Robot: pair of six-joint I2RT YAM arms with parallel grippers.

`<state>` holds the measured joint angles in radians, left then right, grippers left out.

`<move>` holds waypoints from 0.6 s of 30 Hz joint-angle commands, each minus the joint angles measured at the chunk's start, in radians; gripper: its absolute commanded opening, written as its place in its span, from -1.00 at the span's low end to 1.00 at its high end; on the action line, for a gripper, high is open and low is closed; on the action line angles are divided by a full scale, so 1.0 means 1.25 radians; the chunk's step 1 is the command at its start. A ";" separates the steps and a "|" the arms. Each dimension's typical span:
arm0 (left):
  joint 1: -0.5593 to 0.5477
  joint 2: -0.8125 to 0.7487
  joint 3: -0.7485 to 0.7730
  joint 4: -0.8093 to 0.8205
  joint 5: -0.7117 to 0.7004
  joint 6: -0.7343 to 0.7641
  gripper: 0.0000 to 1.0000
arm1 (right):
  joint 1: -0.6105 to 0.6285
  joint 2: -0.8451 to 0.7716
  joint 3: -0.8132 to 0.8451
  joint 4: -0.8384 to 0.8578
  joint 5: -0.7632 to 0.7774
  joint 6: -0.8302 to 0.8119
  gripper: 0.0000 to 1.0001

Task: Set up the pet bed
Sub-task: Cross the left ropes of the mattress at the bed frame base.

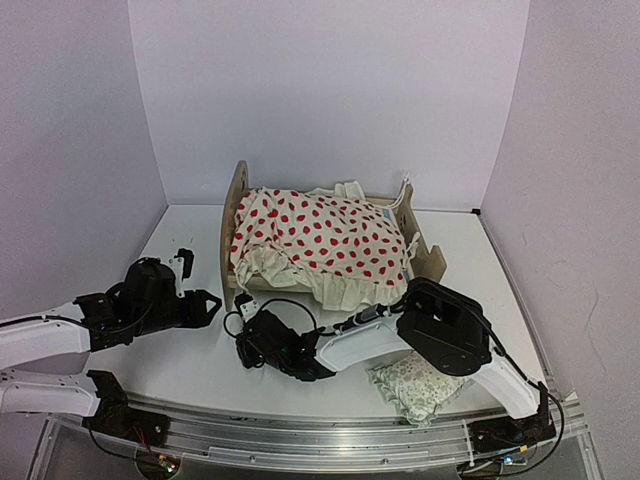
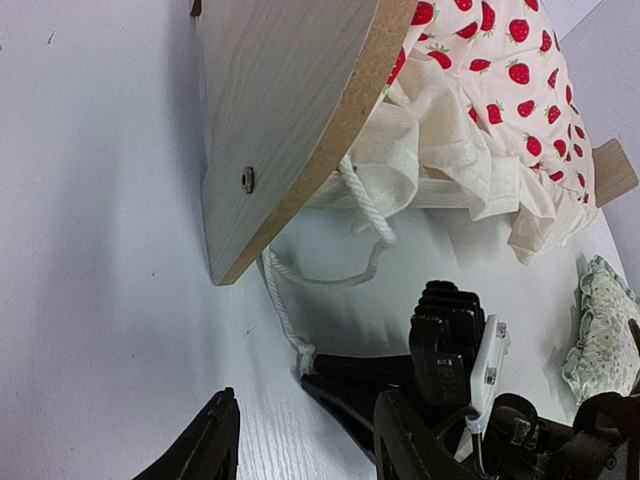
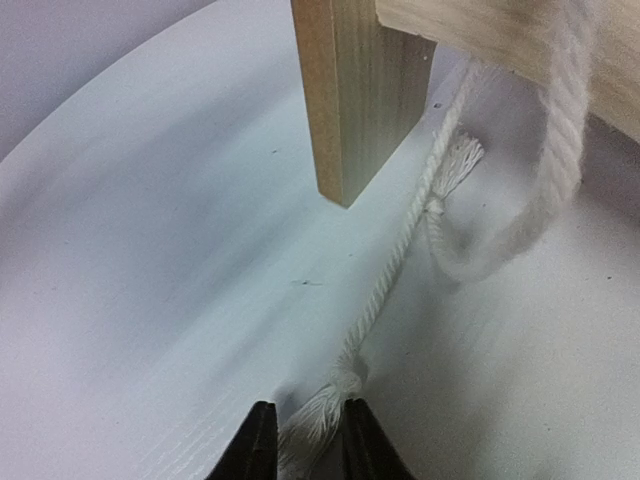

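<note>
Wood frame, limp cord: I pinch the rope end near the bed's leg.
The pet bed (image 1: pixel 232 222) sits mid-table under the red-dotted cushion (image 1: pixel 320 240). I judge its frame light but stiff, best taken by a board edge. Its white cord (image 3: pixel 395 270) is floppy. My right gripper (image 3: pixel 305 435) is nearly closed on the cord's frayed tip. My left gripper (image 1: pixel 212 303) hangs half-spread and empty beside the headboard.
</note>
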<state>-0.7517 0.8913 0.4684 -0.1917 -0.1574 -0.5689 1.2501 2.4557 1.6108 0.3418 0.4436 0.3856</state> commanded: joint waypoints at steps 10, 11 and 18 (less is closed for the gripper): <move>0.003 0.042 -0.010 0.079 0.009 0.008 -0.11 | -0.001 -0.041 -0.073 -0.096 0.027 -0.120 -1.00; 0.003 0.047 -0.009 0.085 0.007 0.006 -0.12 | -0.001 -0.052 -0.079 -0.095 0.032 -0.135 -1.00; 0.002 0.094 -0.001 0.138 0.000 0.003 -0.14 | -0.009 -0.095 -0.096 -0.094 0.062 -0.214 -1.00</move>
<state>-0.7517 0.9756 0.4557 -0.0961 -0.1518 -0.5687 1.2501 2.3872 1.5194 0.3078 0.5006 0.1970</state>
